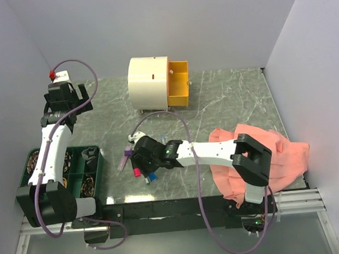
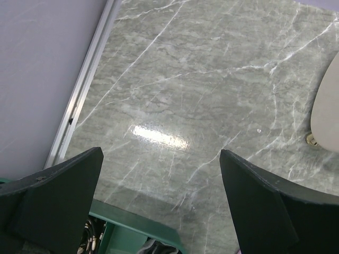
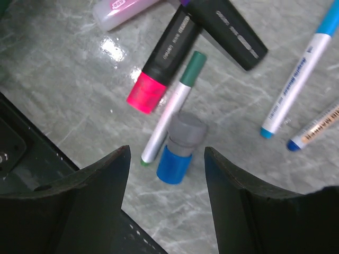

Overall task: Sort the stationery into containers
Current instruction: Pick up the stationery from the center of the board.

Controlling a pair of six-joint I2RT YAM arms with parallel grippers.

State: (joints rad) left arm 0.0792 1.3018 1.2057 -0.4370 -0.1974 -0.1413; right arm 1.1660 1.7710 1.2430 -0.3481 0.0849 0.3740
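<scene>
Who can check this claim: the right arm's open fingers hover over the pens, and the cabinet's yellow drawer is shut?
Wrong about the drawer: the top external view shows the yellow drawer pulled open from the cabinet. The right arm's open fingers do hover over the pens.

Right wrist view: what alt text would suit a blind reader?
An open end effector hovers over a black marker with a pink cap, a green-capped pen, a stubby blue-and-grey piece and white pens with blue caps, all lying on a marble table.
</scene>
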